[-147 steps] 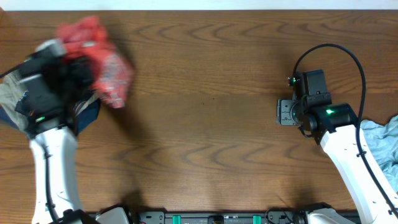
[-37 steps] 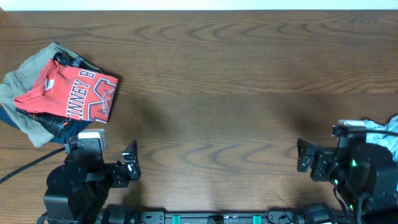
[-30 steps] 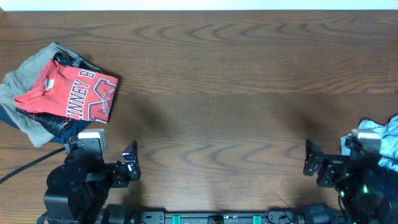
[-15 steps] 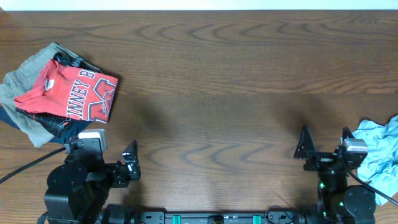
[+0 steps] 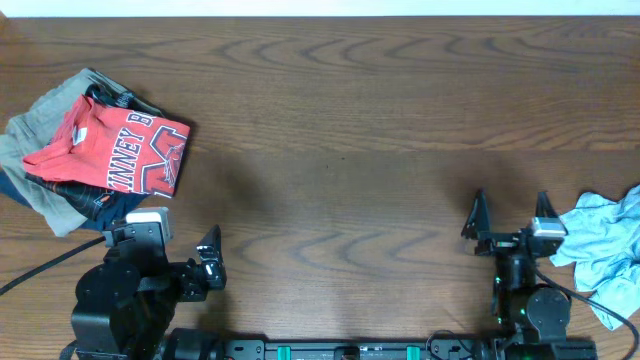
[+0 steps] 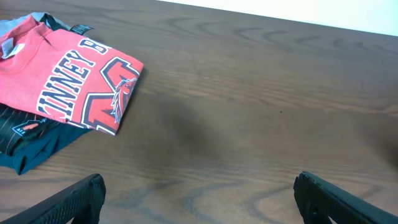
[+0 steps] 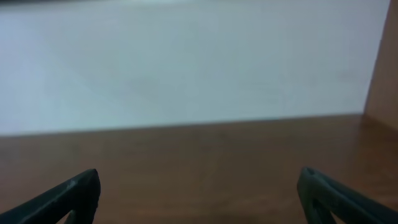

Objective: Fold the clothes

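The clothes, a coral-red T-shirt (image 5: pixel 120 150) with white-and-navy lettering, lie folded on a pile of garments at the table's far left, also seen as the T-shirt (image 6: pixel 68 78) in the left wrist view. My left gripper (image 6: pixel 199 199) hangs open and empty near the front edge, well short of the shirt, one fingertip (image 5: pixel 210 243) showing from above. My right gripper (image 5: pixel 508 222) is open and empty at the front right. In its own view the right gripper (image 7: pixel 199 193) faces bare wood and a white wall.
Under the red shirt lie a grey garment (image 5: pixel 35 130), a black shirt with orange lines (image 5: pixel 95 205) and a navy piece (image 5: pixel 15 190). A crumpled light-blue cloth (image 5: pixel 605 245) lies at the right edge, just right of my right arm.
The red shirt, earlier held by my left gripper, now lies folded on the pile. My right arm has shifted left and turned at the front edge over the last second; the left has not moved.
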Robot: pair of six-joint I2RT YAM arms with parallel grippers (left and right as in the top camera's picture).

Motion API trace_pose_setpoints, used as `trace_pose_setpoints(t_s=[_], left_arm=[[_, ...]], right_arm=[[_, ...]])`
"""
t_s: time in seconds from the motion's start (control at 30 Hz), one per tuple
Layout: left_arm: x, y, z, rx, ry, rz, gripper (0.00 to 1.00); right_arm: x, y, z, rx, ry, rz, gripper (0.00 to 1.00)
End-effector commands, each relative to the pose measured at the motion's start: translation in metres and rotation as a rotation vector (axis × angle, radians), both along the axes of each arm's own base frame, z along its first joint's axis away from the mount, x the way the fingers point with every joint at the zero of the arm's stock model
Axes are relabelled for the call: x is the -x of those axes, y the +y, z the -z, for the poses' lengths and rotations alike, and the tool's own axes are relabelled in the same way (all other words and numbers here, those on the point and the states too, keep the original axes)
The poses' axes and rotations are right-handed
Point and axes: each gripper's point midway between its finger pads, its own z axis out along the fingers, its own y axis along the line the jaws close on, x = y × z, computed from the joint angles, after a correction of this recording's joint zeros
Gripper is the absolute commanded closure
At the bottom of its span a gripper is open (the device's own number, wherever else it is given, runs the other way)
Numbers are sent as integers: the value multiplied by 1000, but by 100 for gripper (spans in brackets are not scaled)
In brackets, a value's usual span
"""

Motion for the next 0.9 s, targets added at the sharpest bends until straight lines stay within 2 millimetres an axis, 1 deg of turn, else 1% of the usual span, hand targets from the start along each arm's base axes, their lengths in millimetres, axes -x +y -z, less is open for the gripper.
trace_pose_setpoints(t_s=[0.0, 0.03, 0.07, 0.87], left_arm=[[0, 2, 1, -7, 1, -11, 2], [0, 2, 1, -7, 1, -11, 2], [0, 2, 1, -7, 1, -11, 2], [0, 2, 1, -7, 1, -11, 2]], right_arm=[[0, -1, 15, 29, 60, -7, 1], [0, -1, 32, 30, 130, -10, 1], [0, 3, 34, 42, 137, -34, 1], [0, 5, 33, 45, 134, -47, 1]])
